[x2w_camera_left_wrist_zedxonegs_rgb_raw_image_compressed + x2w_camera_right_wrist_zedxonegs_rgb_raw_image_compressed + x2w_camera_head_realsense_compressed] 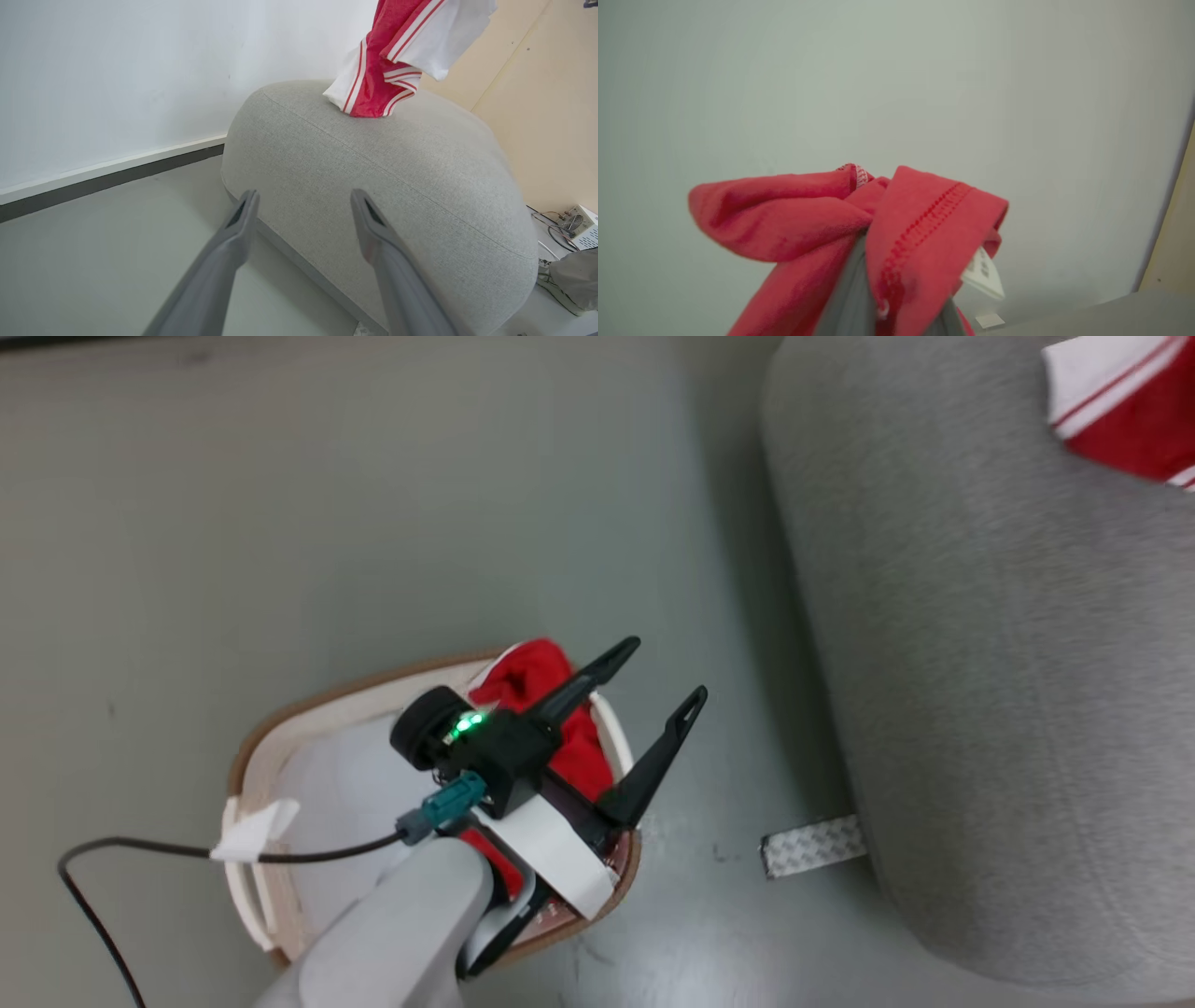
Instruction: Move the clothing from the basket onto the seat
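The white basket (pixel 308 705) with a brown rim stands on the floor left of the grey seat (pixel 980 663). Red clothing (pixel 532 677) lies bunched at the basket's far end. My left gripper (pixel 667 669) hovers open above that end, fingers pointing toward the seat (pixel 373 177), nothing between them (pixel 304 193). My right gripper (pixel 878 280) is shut on a red garment (pixel 915 224) whose folds drape over its grey fingers. A red and white garment (pixel 387 60) hangs from above with its lower end touching the seat's top; it appears again as red and white cloth (pixel 1120 401) at the upper right.
A black cable (pixel 121 845) trails from my left wrist across the basket to the floor. A patterned tape strip (pixel 812 845) lies on the floor at the seat's base. In the left wrist view, a wall with a dark baseboard (pixel 112 175) stands behind the seat, and a small white box (pixel 581 226) with wires sits right.
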You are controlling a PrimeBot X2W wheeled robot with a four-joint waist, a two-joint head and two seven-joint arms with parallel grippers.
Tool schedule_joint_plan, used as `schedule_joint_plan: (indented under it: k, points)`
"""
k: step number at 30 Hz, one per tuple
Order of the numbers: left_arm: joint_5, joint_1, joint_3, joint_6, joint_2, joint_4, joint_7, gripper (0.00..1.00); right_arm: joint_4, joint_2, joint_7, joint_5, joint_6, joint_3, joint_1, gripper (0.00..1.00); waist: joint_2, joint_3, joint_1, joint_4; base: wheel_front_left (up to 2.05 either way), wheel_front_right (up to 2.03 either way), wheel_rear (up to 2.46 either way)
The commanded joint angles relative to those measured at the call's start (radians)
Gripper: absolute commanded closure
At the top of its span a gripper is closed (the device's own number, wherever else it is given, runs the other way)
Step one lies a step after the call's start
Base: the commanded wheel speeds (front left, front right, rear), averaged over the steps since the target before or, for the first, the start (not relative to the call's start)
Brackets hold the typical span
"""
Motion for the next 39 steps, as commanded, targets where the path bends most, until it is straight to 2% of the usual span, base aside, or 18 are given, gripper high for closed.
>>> schedule_joint_plan:
  k: [1,4,9,15,18,19,21,22,28,32,36,39]
  points:
    - [0.010,-0.014,0.006,-0.002,0.013,-0.007,0.004,0.00,0.023,-0.005,0.005,0.002,-0.002,0.003,-0.015,1.00,0.0000,0.054,-0.0002,0.038,0.00,0.00,0.00]
    - [0.014,-0.025,0.010,0.003,0.021,-0.017,0.005,0.00,0.112,-0.004,0.011,-0.018,-0.002,0.039,-0.034,1.00,0.0000,0.087,-0.0002,0.050,0.00,0.00,0.00]
    - [0.014,-0.043,0.014,0.009,0.030,-0.033,0.004,0.00,0.287,0.041,0.038,-0.027,-0.002,0.117,-0.036,1.00,0.0000,0.129,-0.0002,0.063,0.00,0.00,0.00]
    - [0.018,-0.062,0.016,0.016,0.033,-0.033,0.003,0.00,0.476,0.066,0.075,-0.042,-0.002,0.199,-0.045,1.00,0.0000,0.146,-0.0002,0.078,0.00,0.00,0.00]
    - [0.009,-0.056,0.022,0.021,0.037,-0.025,-0.001,0.00,0.523,0.073,0.063,-0.029,-0.002,0.224,-0.045,0.93,0.0000,0.133,-0.0002,0.079,0.00,0.00,0.00]
    - [0.006,-0.051,0.024,0.023,0.038,-0.020,-0.001,0.00,0.533,0.075,0.058,-0.026,-0.002,0.233,-0.042,0.81,0.0000,0.124,-0.0002,0.077,0.00,0.00,0.00]
    - [0.000,-0.040,0.025,0.024,0.039,-0.012,-0.004,0.00,0.544,0.075,0.049,-0.022,-0.002,0.253,-0.033,0.49,0.0000,0.102,-0.0002,0.074,0.00,0.00,0.00]
    - [-0.001,-0.034,0.026,0.025,0.037,-0.008,-0.006,0.00,0.548,0.071,0.043,-0.016,-0.002,0.260,-0.029,0.00,0.0000,0.089,-0.0002,0.072,0.00,0.00,0.00]
    - [-0.021,0.011,0.037,0.032,0.014,0.026,-0.015,0.00,0.560,0.049,0.050,-0.001,-0.002,0.339,0.020,0.00,0.0000,-0.037,-0.0002,0.064,0.00,0.00,0.00]
    - [-0.042,0.054,0.058,0.037,0.003,0.056,-0.017,0.00,0.555,0.037,0.129,0.043,-0.002,0.398,0.082,0.00,0.0000,-0.157,-0.0002,0.067,0.00,0.00,0.00]
    - [-0.066,0.107,0.101,0.053,-0.007,0.059,-0.018,0.00,0.508,-0.013,0.229,0.084,-0.002,0.465,0.146,0.00,0.0000,-0.276,-0.0002,0.073,0.00,0.00,0.00]
    - [-0.074,0.153,0.140,0.059,-0.011,0.052,-0.018,0.00,0.449,-0.050,0.238,0.104,-0.002,0.498,0.177,0.00,0.0000,-0.355,-0.0002,0.078,0.00,0.00,0.00]
